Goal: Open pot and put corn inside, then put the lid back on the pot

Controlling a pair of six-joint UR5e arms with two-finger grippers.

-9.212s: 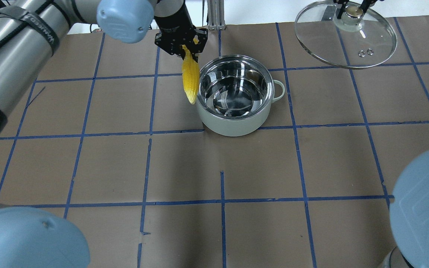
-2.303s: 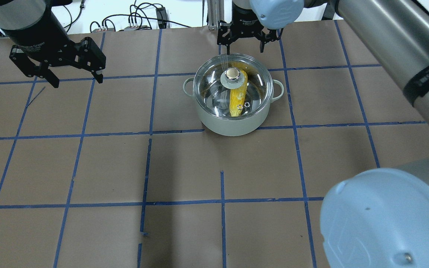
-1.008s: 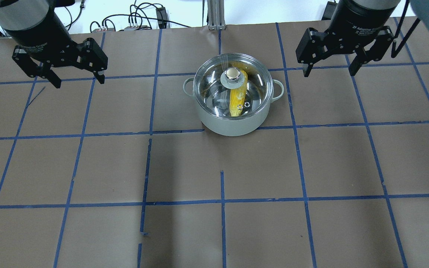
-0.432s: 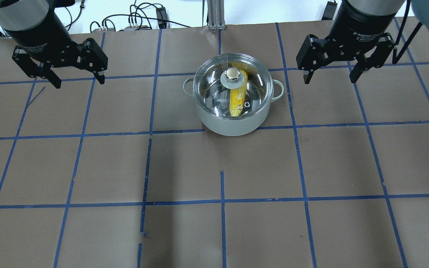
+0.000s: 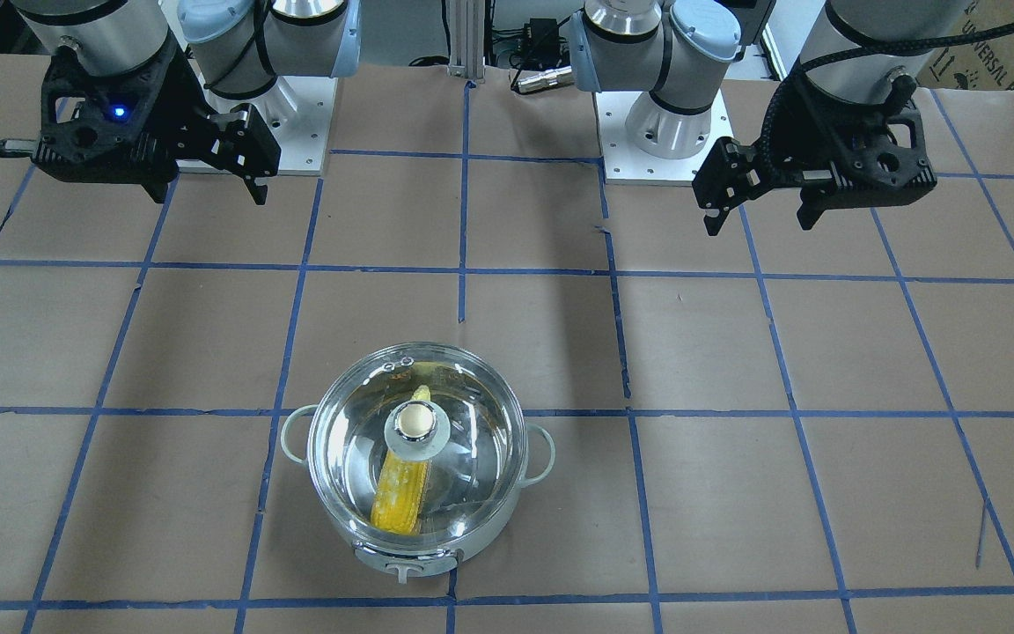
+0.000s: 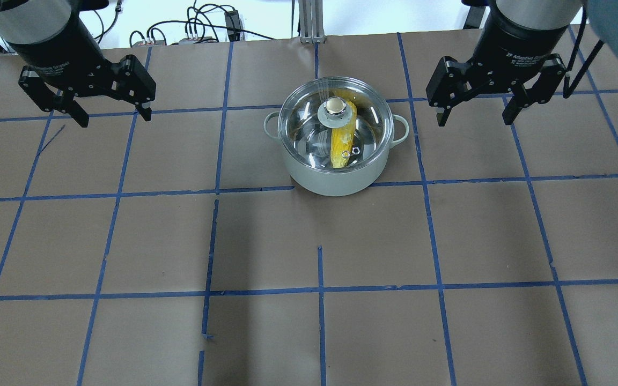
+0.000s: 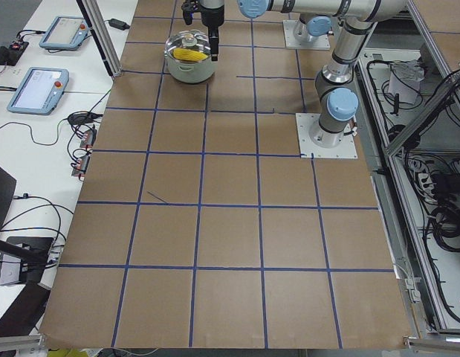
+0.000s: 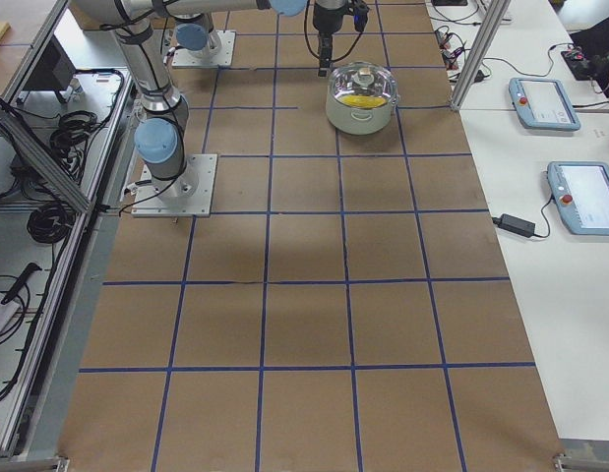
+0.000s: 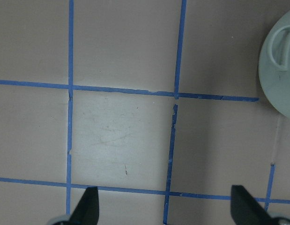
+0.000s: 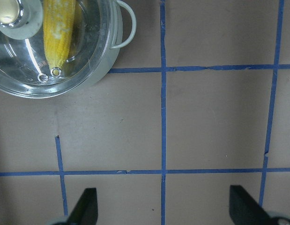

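Observation:
The pot (image 6: 336, 177) stands at the table's far middle, with the clear glass lid (image 6: 309, 115) seated on it and the beige knob (image 6: 333, 106) at its centre. The yellow corn (image 6: 341, 140) lies inside, seen through the glass. The pot also shows in the front view (image 5: 410, 550), the right wrist view (image 10: 109, 51) and the left wrist view (image 9: 280, 70). My left gripper (image 6: 111, 113) hangs open and empty, well left of the pot. My right gripper (image 6: 472, 113) hangs open and empty, right of the pot. Both are raised above the table.
The brown table cover (image 6: 319, 241) has a blue tape grid. Cables (image 6: 207, 27) and a metal post (image 6: 309, 21) lie beyond the far edge. The arm bases (image 5: 665, 132) stand on white plates at the robot's side.
Since 9.2 s ago the corn went into the pot and the lid came down onto it. In the last second the right gripper shifted slightly; the left stayed still.

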